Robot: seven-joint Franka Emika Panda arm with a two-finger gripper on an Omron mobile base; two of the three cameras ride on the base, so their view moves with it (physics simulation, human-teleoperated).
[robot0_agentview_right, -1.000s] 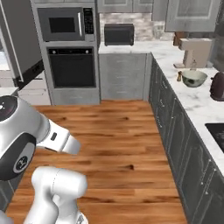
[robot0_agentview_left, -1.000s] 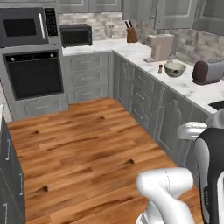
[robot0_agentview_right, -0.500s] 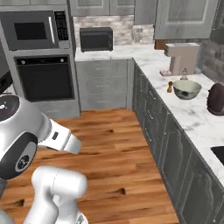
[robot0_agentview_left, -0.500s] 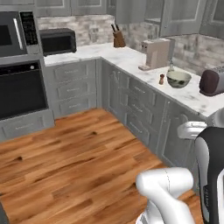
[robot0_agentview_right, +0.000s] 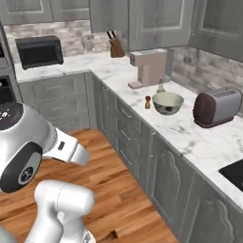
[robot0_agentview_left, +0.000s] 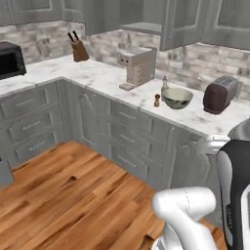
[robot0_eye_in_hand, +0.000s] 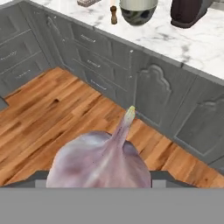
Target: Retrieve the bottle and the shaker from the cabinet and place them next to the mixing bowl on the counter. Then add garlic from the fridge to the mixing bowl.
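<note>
Gripper [robot0_eye_in_hand: 99, 186] sits at the bottom of your hand view w/ the garlic [robot0_eye_in_hand: 100, 162] pinched between its jaws, pointed tip up; fingertips are hidden behind the bulb. Below it: wood floor [robot0_agentview_left: 53, 195], then grey base cabinets [robot0_eye_in_hand: 144, 83]. On the marble counter [robot0_agentview_right: 190, 135], the shaker [robot0_agentview_right: 147, 102] stands just beside the mixing bowl [robot0_agentview_right: 167, 102]; the bottle [robot0_agentview_right: 161, 87] is right behind the bowl. A dark toaster [robot0_agentview_right: 216, 107] is near the bowl's other side. Farther back: a boxy beige appliance [robot0_agentview_right: 151, 66], then a knife block [robot0_agentview_right: 116, 46].
</note>
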